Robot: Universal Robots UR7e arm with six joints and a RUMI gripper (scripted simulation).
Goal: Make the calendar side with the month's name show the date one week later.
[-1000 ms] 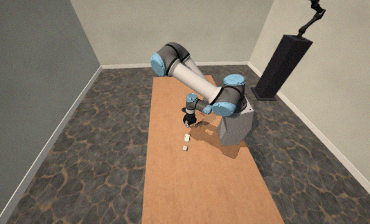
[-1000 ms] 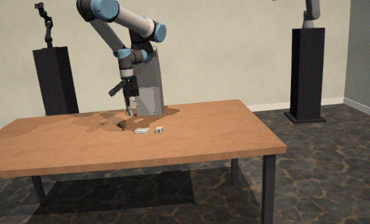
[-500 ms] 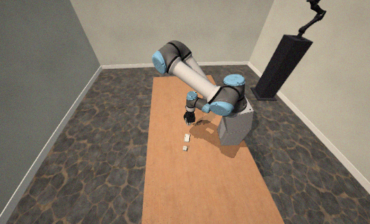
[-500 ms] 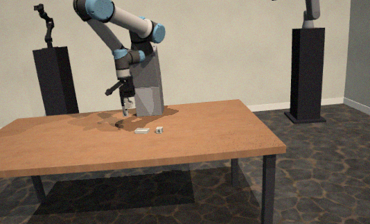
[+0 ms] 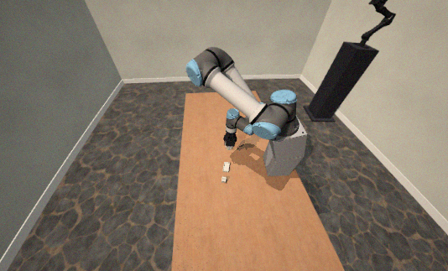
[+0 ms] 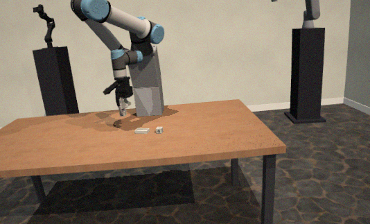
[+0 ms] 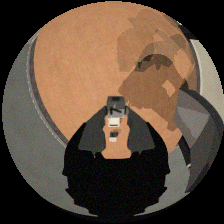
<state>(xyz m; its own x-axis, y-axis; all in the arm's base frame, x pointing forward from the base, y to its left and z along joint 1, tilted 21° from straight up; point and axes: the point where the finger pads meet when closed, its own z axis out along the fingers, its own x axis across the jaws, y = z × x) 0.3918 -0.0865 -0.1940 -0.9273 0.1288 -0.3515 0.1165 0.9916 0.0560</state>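
My gripper [image 5: 229,147] [image 6: 122,114] [image 7: 115,106] is shut on a cube [image 7: 116,103] and holds it above the table, beyond the tray's end away from the other cube. The held cube looks grey and shaded in the wrist view; a dark digit on it cannot be read for certain. The white tray [image 5: 226,167] [image 6: 142,131] [image 7: 114,121] lies on the table with no cube in it. The other white cube [image 5: 224,179] [image 6: 159,130] [image 7: 113,139] sits on the table a little way from the tray, with a dark mark on a side. The month's name is too small to tell.
The wooden table [image 5: 210,226] [image 6: 208,131] carries the arm's grey pedestal [image 5: 285,156] [image 6: 147,96] near the gripper. The arm's shadow falls beside the tray. Black stands [image 5: 341,83] [image 6: 308,75] with other arms stand away from the table.
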